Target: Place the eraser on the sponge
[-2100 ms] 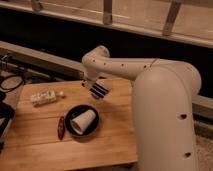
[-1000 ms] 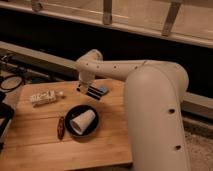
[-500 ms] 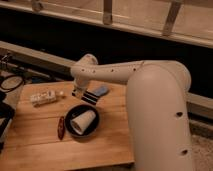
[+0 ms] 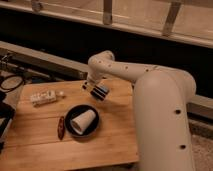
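Observation:
My gripper (image 4: 95, 89) hangs low over the back middle of the wooden table (image 4: 115, 135), at the end of the white arm (image 4: 125, 72) that reaches in from the right. Right beneath and beside it lies the soft blue sponge (image 4: 102, 94), partly covered by the gripper. Dark stripes across that spot may be the eraser. I cannot tell it apart from the gripper, nor whether it is held or lying on the sponge.
A black bowl (image 4: 70, 131) with a white cup (image 4: 82, 120) on its side sits just in front of the gripper. A reddish-brown stick (image 4: 61, 127) lies left of the bowl. A white printed block (image 4: 44, 97) rests at the back left. The robot's white body (image 4: 162, 125) fills the right side.
The wrist swung left over the last second, then came back right. The gripper moved left off the blue sponge, then back over it. Bowl, cup and white block did not move.

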